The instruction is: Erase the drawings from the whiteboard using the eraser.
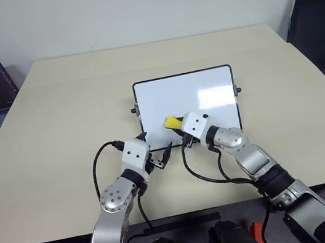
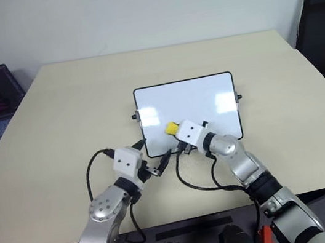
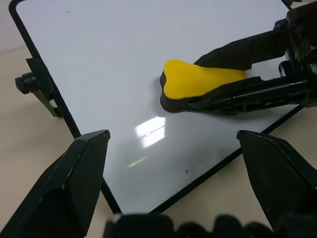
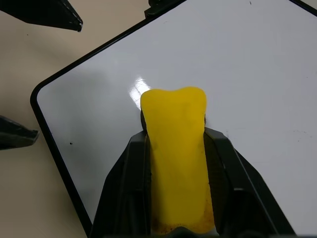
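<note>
My right gripper point(image 4: 176, 148) clamps eraser point(image 4: 176, 148), dark underside on whiteboard point(image 1: 206, 86) near its front-left corner. Left gripper point(image 3: 171, 144) spread wide, empty, just beside that corner. I press eraser flat, sweep toward faint specks point(image 4: 71, 144), avoid frame edge.

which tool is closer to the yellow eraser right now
Right. The right tool is clamped on the eraser over the whiteboard; the left tool sits open at the board's near left corner, apart from it.
</note>
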